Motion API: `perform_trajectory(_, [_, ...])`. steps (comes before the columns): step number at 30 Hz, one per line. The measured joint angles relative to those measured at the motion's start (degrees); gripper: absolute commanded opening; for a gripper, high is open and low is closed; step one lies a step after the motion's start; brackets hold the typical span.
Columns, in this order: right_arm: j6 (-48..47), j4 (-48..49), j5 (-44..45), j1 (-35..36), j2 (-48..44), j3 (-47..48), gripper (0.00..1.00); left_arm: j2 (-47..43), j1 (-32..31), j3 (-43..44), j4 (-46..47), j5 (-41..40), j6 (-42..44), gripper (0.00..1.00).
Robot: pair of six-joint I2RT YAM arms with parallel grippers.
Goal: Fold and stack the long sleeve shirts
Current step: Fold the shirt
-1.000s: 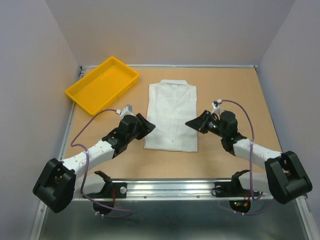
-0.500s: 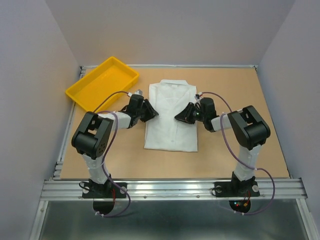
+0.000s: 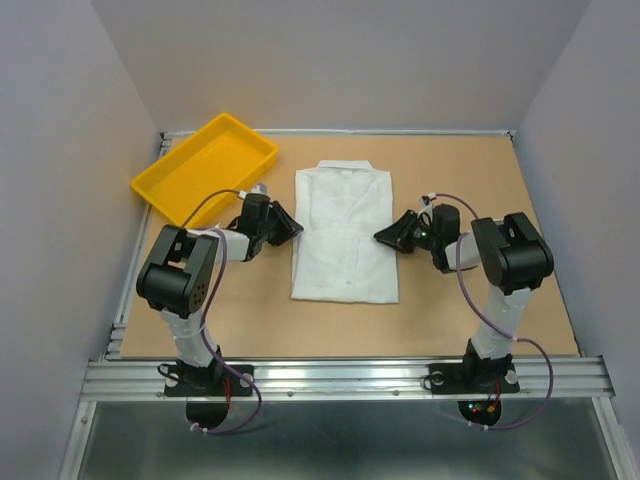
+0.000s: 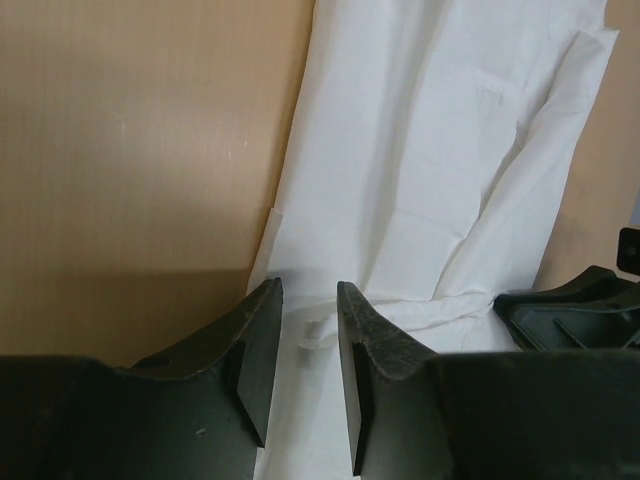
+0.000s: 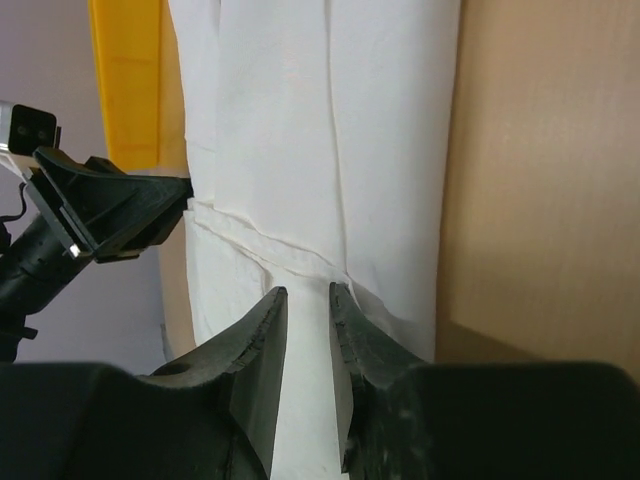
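A brown surface [image 3: 480,180] fills the floor of a booth with plain grey walls. From the top view, one white shirt [image 3: 345,235] lies in the middle of the surface, collar toward the far edge. Its sleeves are tucked in, so it makes a tall, neat rectangle. The side folds look done. What seems left is folding it shorter and stacking it, and no second shirt is in view. A yellow tray [image 3: 205,165] sits at the far left corner with nothing in it. The left claw [image 3: 290,226] is low at the shirt's left edge and the right claw [image 3: 382,237] is low at its right edge, facing each other across it.

In the left wrist view, the left claw [image 4: 310,290] has its jaws a little apart. Nothing is between them, and the tips sit just beside the shirt's left edge, where a folded layer shows.

In the right wrist view, the right claw [image 5: 308,292] also shows a narrow gap and holds nothing. It hovers over the shirt's right edge, near a crosswise crease. The tray's yellow wall shows beyond the shirt.
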Motion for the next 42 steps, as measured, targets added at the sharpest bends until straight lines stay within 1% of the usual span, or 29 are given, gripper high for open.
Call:
perform_trajectory(4, [-0.9, -0.5, 0.0, -0.5, -3.5, -2.1, 0.32, -3.0, -0.2, -1.3, -2.3, -0.2, 1.2, 0.50])
perform_trajectory(5, [-1.3, -1.2, 0.1, -0.5, -4.8, -2.4, 0.33, -4.0, -0.2, -1.5, -3.4, -0.3, 1.7, 0.55])
perform_trajectory(6, [-1.8, -2.4, 0.3, -0.5, -6.5, -2.6, 0.33, -5.4, -0.2, -1.5, -4.5, -0.6, 2.1, 0.58])
perform_trajectory(8, [-3.4, -5.1, 1.7, -0.5, -9.7, -2.5, 0.33, -8.7, -0.2, -1.5, -7.0, -1.3, 3.5, 0.64])
perform_trajectory(9, [-4.8, -7.6, 2.5, -0.5, -11.4, -2.3, 0.33, -10.1, -0.3, -1.5, -8.0, -1.6, 4.1, 0.69])
perform_trajectory(10, [-6.1, -9.5, 3.3, -0.5, -13.2, -2.1, 0.33, -12.9, -0.5, -1.5, -9.6, -2.3, 5.0, 0.72])
perform_trajectory(11, [-8.7, -14.9, 5.4, -0.5, -15.6, -0.9, 0.33, -14.9, -0.6, -1.5, -10.6, -2.7, 5.8, 0.77])
perform_trajectory(15, [-14.6, -26.4, 10.5, -0.2, -19.1, 3.0, 0.33, -18.9, -1.7, -1.4, -13.3, -4.4, 8.5, 0.79])
perform_trajectory(19, [-18.5, -34.1, 14.4, 0.6, -22.7, 3.6, 0.33, -17.7, -4.8, -0.9, -17.2, -6.2, 11.3, 0.79])
perform_trajectory(20, [-19.3, -35.8, 15.0, 1.1, -23.4, 3.6, 0.33, -16.9, -5.5, -0.5, -18.0, -6.6, 11.8, 0.79])
perform_trajectory(23, [-20.9, -39.1, 15.4, 2.6, -24.5, 3.6, 0.33, -13.6, -7.3, 0.9, -20.1, -7.9, 13.0, 0.72])
perform_trajectory(24, [-21.2, -39.7, 15.2, 2.8, -24.5, 3.6, 0.33, -12.3, -7.8, 1.5, -20.7, -8.5, 13.5, 0.67])
perform_trajectory(27, [-21.6, -41.1, 14.5, 3.3, -24.3, 4.0, 0.32, -10.0, -8.1, 2.2, -21.8, -9.8, 14.1, 0.58])
perform_trajectory(29, [-21.4, -41.0, 14.1, 3.3, -23.5, 4.7, 0.31, -8.4, -8.1, 2.9, -22.6, -10.4, 14.5, 0.53])
perform_trajectory(30, [-21.1, -40.4, 13.9, 3.3, -22.8, 4.9, 0.31, -7.5, -8.1, 3.3, -22.8, -10.7, 14.7, 0.48])
perform_trajectory(32, [-20.5, -38.6, 13.6, 3.3, -20.7, 4.9, 0.28, -6.5, -8.1, 4.2, -22.8, -11.6, 14.7, 0.44])
perform_trajectory(34, [-19.7, -37.1, 13.4, 3.3, -18.4, 4.9, 0.27, -5.6, -8.1, 4.6, -22.6, -12.3, 14.7, 0.35])
perform_trajectory(38, [-19.1, -35.8, 13.7, 3.3, -14.8, 4.8, 0.26, -4.6, -8.1, 5.4, -22.8, -13.6, 14.6, 0.31])
perform_trajectory(42, [-19.7, -35.2, 14.9, 3.3, -15.3, 4.0, 0.26, -4.1, -8.1, 6.1, -23.2, -14.4, 14.4, 0.32])
